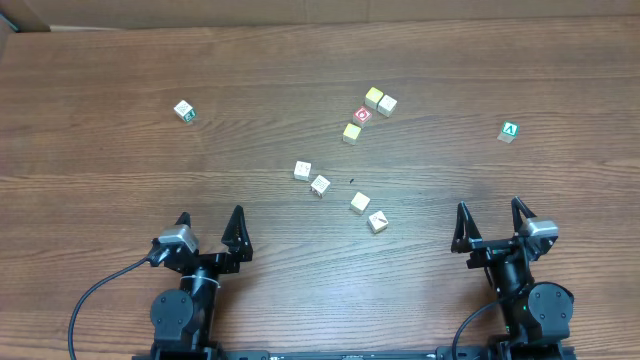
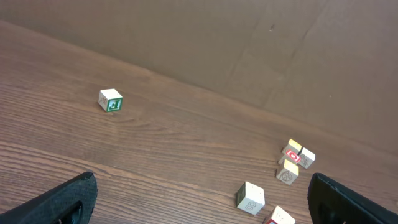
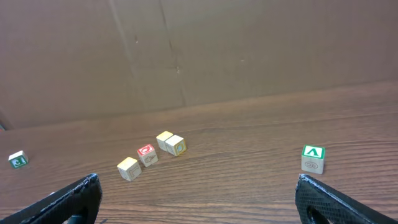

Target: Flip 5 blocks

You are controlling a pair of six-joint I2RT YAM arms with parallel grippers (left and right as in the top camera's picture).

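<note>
Blocks (image 1: 360,202) are judged light, rigid cubes, best pinched across opposite faces; left gripper (image 1: 210,214) and right gripper (image 1: 490,206) are seen open, empty.

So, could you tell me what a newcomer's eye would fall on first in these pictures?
Probably the pale cubes scattered over the middle of the brown table, with a red-faced cube in the tight cluster farther back. One green-marked cube sits alone far left, a second green-marked cube far right. At the near edge, the left hand and right hand stand open and empty.
</note>
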